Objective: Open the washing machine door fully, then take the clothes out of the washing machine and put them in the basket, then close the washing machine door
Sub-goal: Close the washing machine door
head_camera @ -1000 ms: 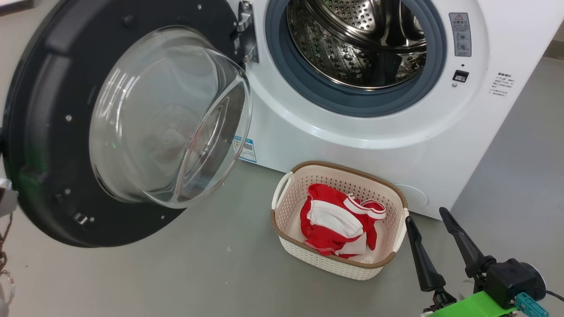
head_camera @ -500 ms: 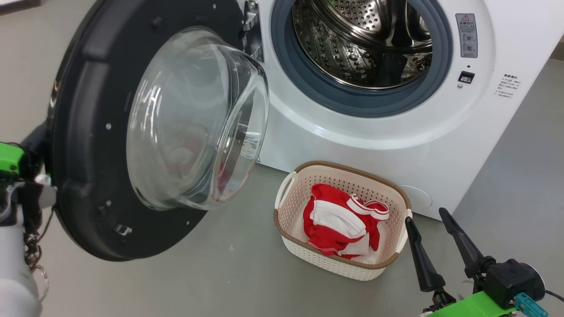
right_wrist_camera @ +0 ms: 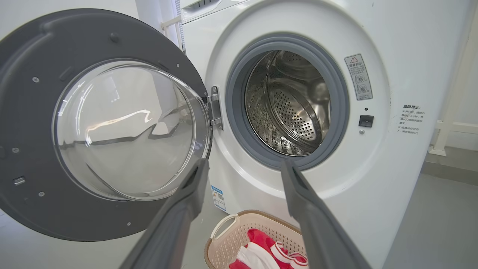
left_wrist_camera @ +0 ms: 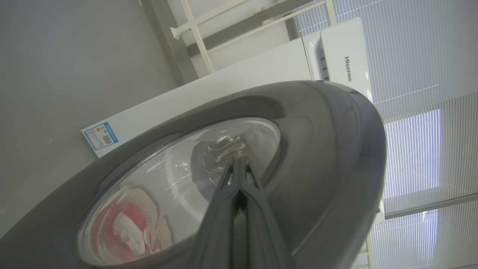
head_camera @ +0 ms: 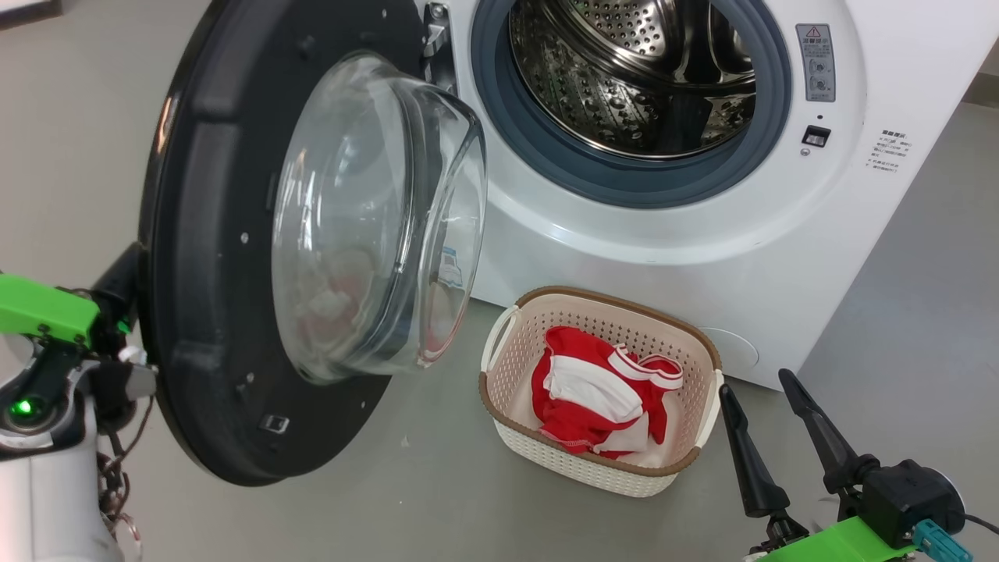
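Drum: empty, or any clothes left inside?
Empty, as far as visible: the drum shows bare steel, and the red clothes lie in the basket.

Glossy black all round the washing machine door, and the glass bowl at its centre is clear, tinged faintly red and white low down. The washing machine is plain white. Its rubber ring is blue-grey and its drum shiny steel, dotted with rows of holes. There's a small blue label on the front. Near, at the right, the basket is cream, perforated all over, with a brown woven-look rim. The clothes are bright red with white panels and white-striped trim. The floor is flat grey. The right gripper has black fingers and a lime-green mount.
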Robot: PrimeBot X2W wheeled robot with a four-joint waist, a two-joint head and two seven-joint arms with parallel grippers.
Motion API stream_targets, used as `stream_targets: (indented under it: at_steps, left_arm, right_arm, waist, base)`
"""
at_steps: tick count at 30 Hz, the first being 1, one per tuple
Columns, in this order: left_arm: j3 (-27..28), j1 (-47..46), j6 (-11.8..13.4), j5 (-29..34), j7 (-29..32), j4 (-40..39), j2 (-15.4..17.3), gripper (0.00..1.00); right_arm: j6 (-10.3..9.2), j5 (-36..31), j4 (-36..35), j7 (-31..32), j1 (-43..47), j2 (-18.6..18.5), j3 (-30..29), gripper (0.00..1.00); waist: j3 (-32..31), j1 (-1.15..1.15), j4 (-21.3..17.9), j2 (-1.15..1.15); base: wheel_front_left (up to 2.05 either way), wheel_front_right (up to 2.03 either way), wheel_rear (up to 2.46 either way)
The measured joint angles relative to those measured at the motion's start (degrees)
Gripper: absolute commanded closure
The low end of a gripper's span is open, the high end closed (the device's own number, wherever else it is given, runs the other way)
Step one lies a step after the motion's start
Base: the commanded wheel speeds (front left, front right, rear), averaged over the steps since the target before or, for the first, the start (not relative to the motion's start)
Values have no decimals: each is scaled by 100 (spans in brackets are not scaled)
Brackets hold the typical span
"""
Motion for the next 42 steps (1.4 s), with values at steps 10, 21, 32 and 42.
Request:
stream_targets:
  at_steps: [10,21,32,42]
  left_arm:
    - [-12,717,398,-321,176,-1369,-410,100]
    - [-454,1245,706,-664,192,-2319,-516,100]
    - [-869,1563,792,-1224,-105,-2636,-520,100]
    - [-1254,1673,832,-1540,-523,-2766,-519,100]
  right_arm:
    - [0,2,3,-14,-77,-2,-2,0]
    - [0,60,10,-14,-95,-2,30,0]
    - [0,99,16,-14,-100,-4,111,0]
    - [0,98,33,-14,-99,-4,112,0]
  waist:
    - [48,0,-23,0]
    - [41,0,-162,0]
    - [-3,0,-420,0]
    - [-38,0,-745,0]
  base:
    - [0,0,0]
    - [0,0,0]
    - [0,0,0]
    - [0,0,0]
